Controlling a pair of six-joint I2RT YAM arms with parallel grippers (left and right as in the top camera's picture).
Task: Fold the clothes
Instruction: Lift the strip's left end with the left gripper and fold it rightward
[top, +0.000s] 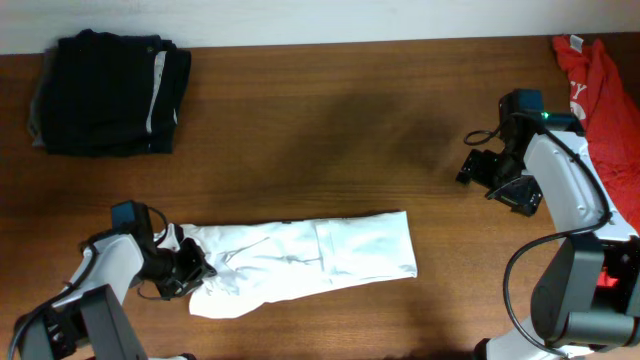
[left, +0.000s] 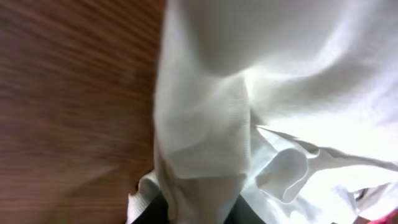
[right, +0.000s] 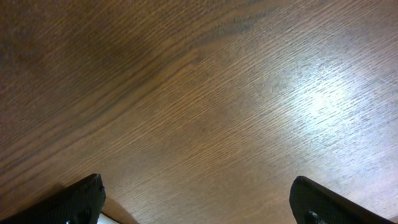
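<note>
The left gripper (top: 190, 272), lower left, pinches the left end of the white T-shirt (top: 320, 255), which lies as a long narrow strip on the surface (top: 330, 130), lower centre. The lengthwise folds look done, the crosswise ones not yet. The right gripper (top: 488, 172) hangs wide open and empty at the right.

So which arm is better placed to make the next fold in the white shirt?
Left: the left gripper is at the white shirt's end; the right gripper hangs open over the table, apart.
</note>
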